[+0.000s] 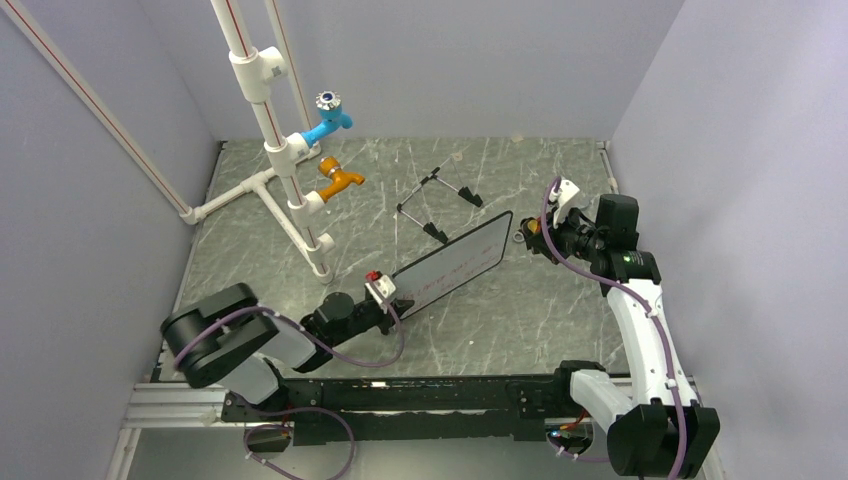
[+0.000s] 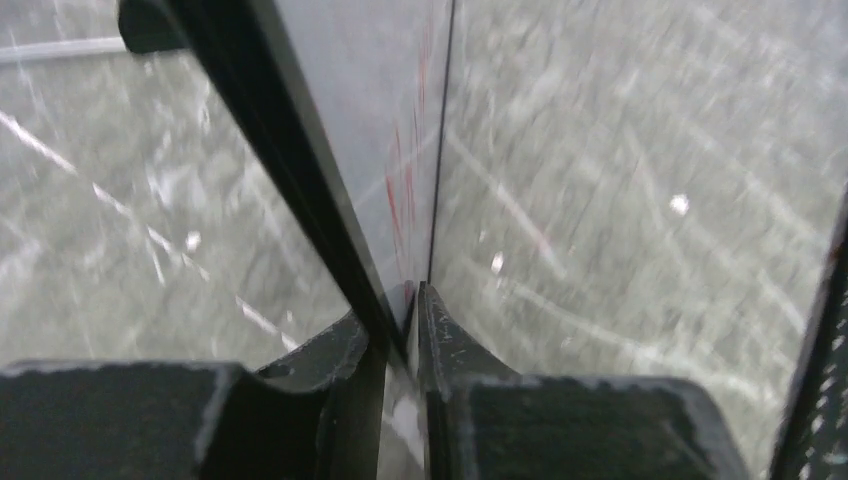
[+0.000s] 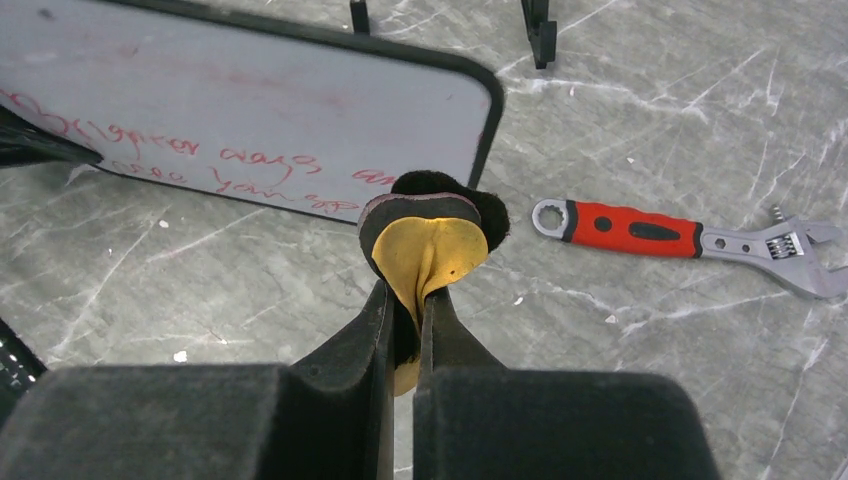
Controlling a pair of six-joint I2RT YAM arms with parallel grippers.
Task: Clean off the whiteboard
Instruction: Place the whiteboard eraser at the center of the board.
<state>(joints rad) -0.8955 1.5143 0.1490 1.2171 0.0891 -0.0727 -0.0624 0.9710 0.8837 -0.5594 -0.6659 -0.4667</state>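
Your left gripper [image 1: 388, 297] is clamped on the near end of the whiteboard [image 1: 455, 262], and the left wrist view shows both fingers [image 2: 455, 350] pinched tight on the thin black frame. The board runs straight out ahead of those fingertips, seen almost edge-on, with faint red strokes on its face. The top view shows it stretching away from that gripper at a slant towards your right arm. I can't tell whether its lower edge rests on the table [image 1: 500, 330] or hangs just above it. Over on the right gripper [image 3: 405, 300], the fingers are squeezed shut on the yellow-and-black eraser [image 3: 425, 245], which is folded and bulging above the tips. Directly ahead of that eraser sits the board's rounded far corner. The pad is just beside the bottom edge there, though contact can't be made out. Red handwriting [image 3: 200, 165] runs in two lines across the white face, up and to the left of your right fingertips. To the right of those fingertips a red-handled wrench [image 3: 640, 230] lies flat on the table, apart from the board. Beyond the board, further ahead of both grippers, the thin silver easel with black feet lies on the table, detached from the board.
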